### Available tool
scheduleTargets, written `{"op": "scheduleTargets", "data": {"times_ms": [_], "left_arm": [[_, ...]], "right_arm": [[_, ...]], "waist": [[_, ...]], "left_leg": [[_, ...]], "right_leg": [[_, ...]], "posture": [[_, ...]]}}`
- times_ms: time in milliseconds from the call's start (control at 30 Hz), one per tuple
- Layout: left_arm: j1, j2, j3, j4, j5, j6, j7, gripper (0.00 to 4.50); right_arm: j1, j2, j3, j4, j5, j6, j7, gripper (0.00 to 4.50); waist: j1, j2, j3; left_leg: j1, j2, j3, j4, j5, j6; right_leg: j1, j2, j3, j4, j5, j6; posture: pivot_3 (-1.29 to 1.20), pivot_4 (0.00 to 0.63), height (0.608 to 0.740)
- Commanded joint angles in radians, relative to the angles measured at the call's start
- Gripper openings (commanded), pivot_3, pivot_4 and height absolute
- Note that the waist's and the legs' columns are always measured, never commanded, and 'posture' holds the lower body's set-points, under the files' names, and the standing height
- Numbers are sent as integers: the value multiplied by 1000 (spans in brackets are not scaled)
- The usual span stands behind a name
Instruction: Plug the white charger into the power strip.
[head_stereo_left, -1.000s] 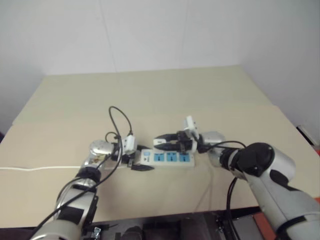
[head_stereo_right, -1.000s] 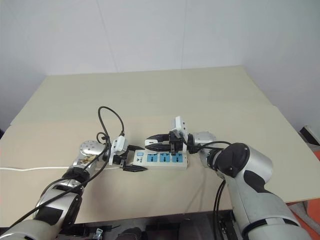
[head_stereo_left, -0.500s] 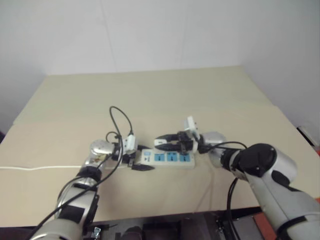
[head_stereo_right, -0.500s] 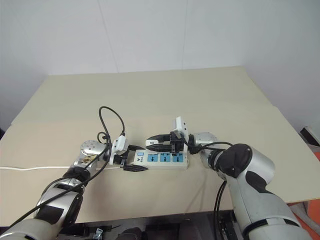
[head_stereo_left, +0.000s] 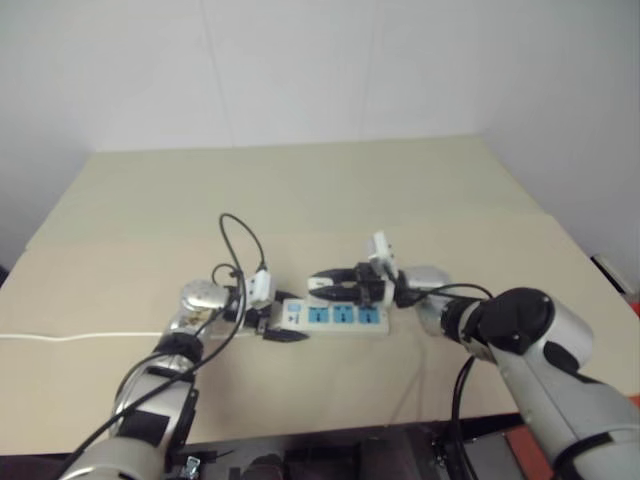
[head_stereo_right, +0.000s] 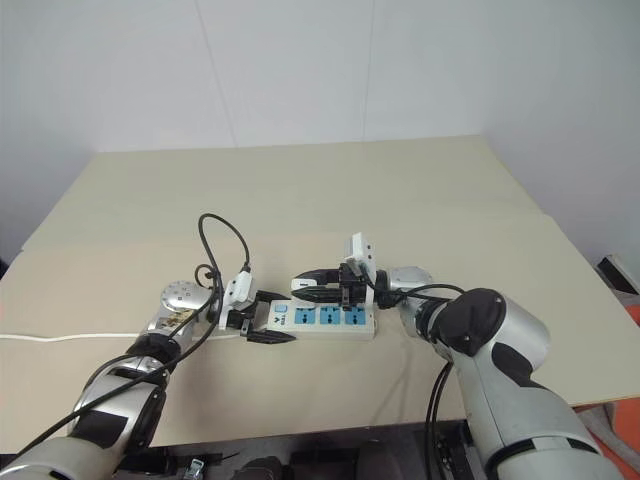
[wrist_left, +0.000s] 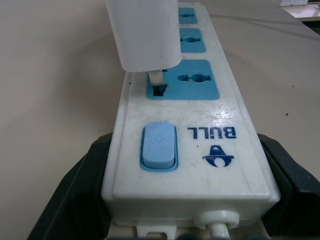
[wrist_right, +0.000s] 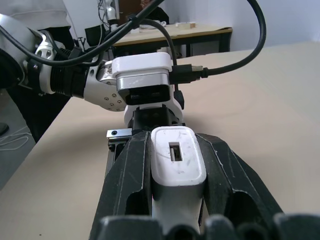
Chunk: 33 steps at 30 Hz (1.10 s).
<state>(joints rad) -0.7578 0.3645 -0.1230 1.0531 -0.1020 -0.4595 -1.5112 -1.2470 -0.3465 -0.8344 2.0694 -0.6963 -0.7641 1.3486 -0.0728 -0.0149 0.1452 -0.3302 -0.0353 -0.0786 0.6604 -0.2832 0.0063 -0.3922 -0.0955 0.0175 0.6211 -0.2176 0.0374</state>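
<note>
The power strip, a long white bar with three blue socket panels, lies on the tan table. My left gripper is shut on its switch end, a black finger on each side of the blue switch. My right gripper is shut on the white charger and holds it just above the strip. In the left wrist view the charger hangs tilted over the socket panel nearest the switch, with one metal prong at that panel's slot.
The strip's thin white cord runs off to the left across the table. A black cable loop rises from my left wrist. The table's front edge lies close below both arms.
</note>
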Motion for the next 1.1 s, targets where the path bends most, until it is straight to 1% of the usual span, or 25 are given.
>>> {"op": "scheduleTargets", "data": {"times_ms": [33,267,333,700,1100], "left_arm": [[-17,6,-3,12,30,-21,35,3320],[-26,5,-5,22,35,-29,35,3320],[-28,5,-5,25,37,-33,35,3320],[-35,7,-2,32,44,-41,28,3320],[-37,6,0,35,46,-42,28,3320]], "right_arm": [[-4,-4,23,25,-24,50,-11,1115],[-1,-4,12,25,-23,64,-13,1115],[1,-3,7,25,-23,58,-10,1115],[10,-30,-1,25,-33,32,5,1115],[6,-34,-32,25,-59,27,-2,1115]], "waist": [[0,0,0],[0,0,0],[0,0,0],[2,0,0],[1,0,0]], "left_leg": [[0,0,0,0,0,0],[2,0,0,0,0,0],[2,0,0,0,0,0],[2,0,-1,0,0,0],[-1,0,-1,0,0,0]], "right_leg": [[0,0,0,0,0,0],[2,0,0,-2,0,0],[2,0,0,-7,0,0],[3,0,0,-7,0,0],[2,0,-1,-8,1,2]], "posture": [[0,150,740],[0,150,740],[0,150,740],[0,150,740],[0,150,740]]}}
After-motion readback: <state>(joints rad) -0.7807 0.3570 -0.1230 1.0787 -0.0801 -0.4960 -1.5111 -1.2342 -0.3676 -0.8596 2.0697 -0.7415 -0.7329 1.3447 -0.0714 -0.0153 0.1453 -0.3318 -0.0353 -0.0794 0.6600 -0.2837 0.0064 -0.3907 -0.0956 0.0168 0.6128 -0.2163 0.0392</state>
